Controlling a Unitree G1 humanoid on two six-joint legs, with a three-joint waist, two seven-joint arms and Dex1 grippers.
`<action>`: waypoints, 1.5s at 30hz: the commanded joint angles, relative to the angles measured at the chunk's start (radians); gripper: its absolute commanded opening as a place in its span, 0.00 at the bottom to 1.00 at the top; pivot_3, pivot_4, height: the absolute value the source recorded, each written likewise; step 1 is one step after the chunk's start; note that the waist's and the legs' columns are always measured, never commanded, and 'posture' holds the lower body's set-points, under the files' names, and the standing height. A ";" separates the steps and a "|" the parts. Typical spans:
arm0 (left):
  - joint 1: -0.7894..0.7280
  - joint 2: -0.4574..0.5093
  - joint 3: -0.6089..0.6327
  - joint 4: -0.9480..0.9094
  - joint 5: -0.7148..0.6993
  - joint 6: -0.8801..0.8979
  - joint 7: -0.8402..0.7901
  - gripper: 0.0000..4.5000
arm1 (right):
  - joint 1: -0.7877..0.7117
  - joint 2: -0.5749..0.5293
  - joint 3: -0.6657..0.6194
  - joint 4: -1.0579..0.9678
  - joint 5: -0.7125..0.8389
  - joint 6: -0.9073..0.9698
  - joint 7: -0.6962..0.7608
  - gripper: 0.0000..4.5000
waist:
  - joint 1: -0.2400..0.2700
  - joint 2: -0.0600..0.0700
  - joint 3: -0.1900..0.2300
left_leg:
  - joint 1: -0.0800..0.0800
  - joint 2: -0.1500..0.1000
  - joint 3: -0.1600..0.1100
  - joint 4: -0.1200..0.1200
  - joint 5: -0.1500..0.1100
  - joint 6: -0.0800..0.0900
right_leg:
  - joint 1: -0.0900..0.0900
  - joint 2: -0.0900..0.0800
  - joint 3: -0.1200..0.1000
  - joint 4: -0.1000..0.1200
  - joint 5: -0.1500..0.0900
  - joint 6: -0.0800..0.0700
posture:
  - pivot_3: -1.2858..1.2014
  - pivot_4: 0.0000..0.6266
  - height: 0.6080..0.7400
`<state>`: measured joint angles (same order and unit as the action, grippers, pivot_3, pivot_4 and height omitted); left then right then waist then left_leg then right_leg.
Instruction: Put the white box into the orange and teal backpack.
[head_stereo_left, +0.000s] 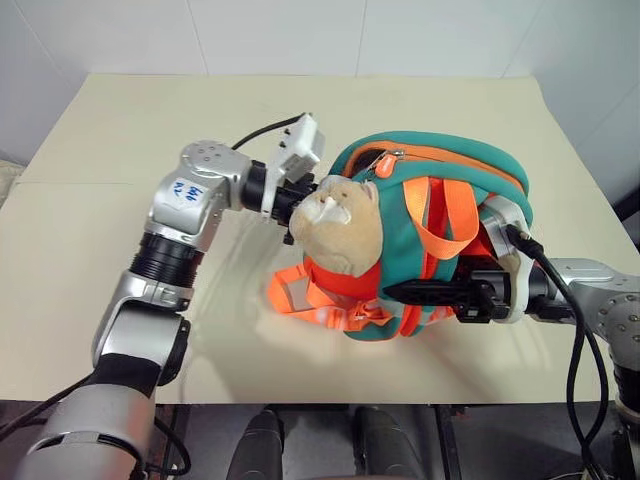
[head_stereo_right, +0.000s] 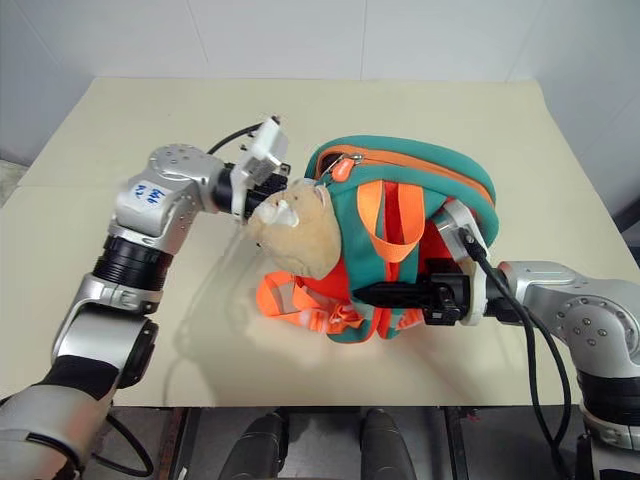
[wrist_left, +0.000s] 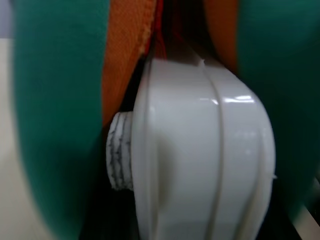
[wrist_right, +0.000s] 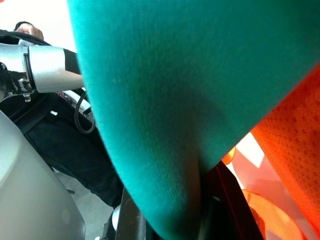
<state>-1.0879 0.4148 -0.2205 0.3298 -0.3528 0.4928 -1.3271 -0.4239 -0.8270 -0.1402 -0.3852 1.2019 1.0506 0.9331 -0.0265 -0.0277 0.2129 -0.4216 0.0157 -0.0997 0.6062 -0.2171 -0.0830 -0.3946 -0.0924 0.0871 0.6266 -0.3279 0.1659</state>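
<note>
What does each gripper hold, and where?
The right gripper is shut on the backpack's teal strap, low down. The left gripper most likely holds something, but what cannot be told.

Table (head_stereo_left: 120, 120): bare cream surface open across far edge, left side and right far corner; free passage there.
Orange and teal backpack (head_stereo_left: 440, 175): sits right of centre, bulking up from table; blocks middle.
Plush animal (head_stereo_left: 340, 230): hangs on backpack's left face, closing that approach; left gripper (head_stereo_left: 290, 205) pressed close against it.
Orange straps (head_stereo_left: 320, 295): spread loose on table at backpack's near-left foot; snag hazard.
Right gripper (head_stereo_left: 415, 293): shut on teal strap at near side, occupying near-right approach.
White box (wrist_left: 200, 150): wedged between teal and orange fabric, little room on either side.
2 cables (head_stereo_left: 560, 290) trail beside right arm.
</note>
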 joint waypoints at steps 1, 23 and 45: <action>-0.017 -0.046 -0.030 -0.035 0.031 -0.017 0.038 0.27 | -0.001 0.013 -0.015 -0.026 0.007 -0.020 -0.002 0.00 | 0.001 0.000 0.000 | 0.000 0.000 0.000 0.000 0.000 0.000 | 0.000 0.000 0.000 0.000 0.000 0.000 | 0.52 0.24 1.00; 0.034 0.392 0.190 -0.081 -0.189 0.069 -0.286 1.00 | -0.013 0.053 0.014 0.009 -0.027 -0.033 0.007 0.00 | 0.000 0.001 0.000 | 0.000 0.000 0.000 0.004 0.000 0.000 | 0.001 0.001 0.000 0.002 0.001 0.001 | 0.52 0.24 1.00; 0.053 0.168 0.184 -0.280 -0.277 0.119 -0.038 0.81 | 0.004 0.093 0.014 -0.005 -0.038 -0.030 -0.012 0.00 | -0.002 0.001 0.000 | 0.000 0.000 -0.001 0.006 0.000 0.000 | 0.001 0.001 0.001 0.004 0.002 0.001 | 0.52 0.24 1.00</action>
<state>-1.0084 0.5703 -0.0880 0.0539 -0.6006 0.6048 -1.3812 -0.4301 -0.7376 -0.1089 -0.3545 1.1420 1.0244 0.9234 -0.0288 -0.0268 0.2133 -0.4210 0.0161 -0.1003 0.6123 -0.2170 -0.0829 -0.3933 -0.0910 0.0880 0.6306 -0.3262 0.1670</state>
